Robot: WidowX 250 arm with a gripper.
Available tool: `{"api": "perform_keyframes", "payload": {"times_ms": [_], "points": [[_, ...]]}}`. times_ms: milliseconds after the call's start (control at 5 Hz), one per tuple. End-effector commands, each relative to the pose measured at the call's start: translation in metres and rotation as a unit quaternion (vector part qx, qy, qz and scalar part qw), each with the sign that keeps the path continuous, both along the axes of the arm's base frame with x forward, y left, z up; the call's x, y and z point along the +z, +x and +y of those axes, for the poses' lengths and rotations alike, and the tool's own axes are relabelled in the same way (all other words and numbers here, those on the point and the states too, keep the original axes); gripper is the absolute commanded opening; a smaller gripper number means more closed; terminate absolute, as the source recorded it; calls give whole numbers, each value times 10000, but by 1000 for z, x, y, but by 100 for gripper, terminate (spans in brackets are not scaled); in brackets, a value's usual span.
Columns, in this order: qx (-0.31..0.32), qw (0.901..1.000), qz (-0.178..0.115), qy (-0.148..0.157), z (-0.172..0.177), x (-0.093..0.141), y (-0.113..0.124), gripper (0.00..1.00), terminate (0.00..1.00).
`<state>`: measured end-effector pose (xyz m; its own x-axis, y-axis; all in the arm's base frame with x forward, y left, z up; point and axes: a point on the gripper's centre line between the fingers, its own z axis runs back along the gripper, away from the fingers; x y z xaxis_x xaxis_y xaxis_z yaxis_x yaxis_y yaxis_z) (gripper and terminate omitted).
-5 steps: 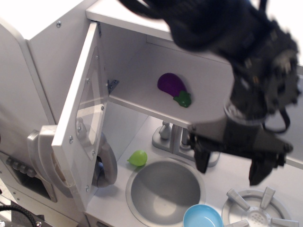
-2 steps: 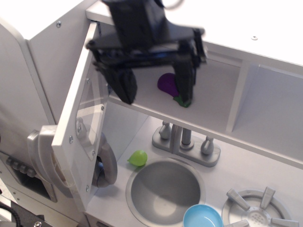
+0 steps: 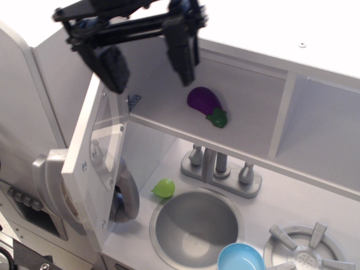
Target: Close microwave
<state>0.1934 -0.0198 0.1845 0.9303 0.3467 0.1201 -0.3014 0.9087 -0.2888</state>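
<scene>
My gripper (image 3: 147,59) is open and holds nothing; its two dark fingers (image 3: 181,55) point down, wide apart, at the top left of the scene, above the back left corner of the worktop (image 3: 315,197). The microwave (image 3: 236,107) is the light-grey compartment over the back edge of the worktop, and inside it a purple eggplant (image 3: 203,102) lies on the shelf. The microwave door (image 3: 100,143) is swung wide open to the left, hinged on the left side of the opening, so its free edge comes out toward the front left corner. The long axis of the door runs from top to bottom, and its clear window (image 3: 108,135) faces toward the sink (image 3: 197,228). The door lies below my gripper and a little to its left; my left finger is just at the top edge of the door, but I cannot tell if it touches. I judge that the coming move depends on this: I must get to the outer, left face of the door and push it to the right, toward the compartment. Near the sink I also see a green toy (image 3: 163,188), a faucet (image 3: 220,167) and a blue bowl (image 3: 241,257).
</scene>
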Motion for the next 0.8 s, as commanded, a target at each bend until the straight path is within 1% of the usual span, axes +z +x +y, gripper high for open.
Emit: {"api": "perform_keyframes", "payload": {"times_ms": [0, 200, 400, 600], "points": [[50, 9983, -346, 458, 50, -17, -16, 100, 0], [95, 9979, -335, 553, 65, -24, -20, 100, 0], [174, 9971, -271, 696, 71, -35, -20, 100, 0], [209, 9964, -193, 804, 66, -46, -18, 100, 0]]}}
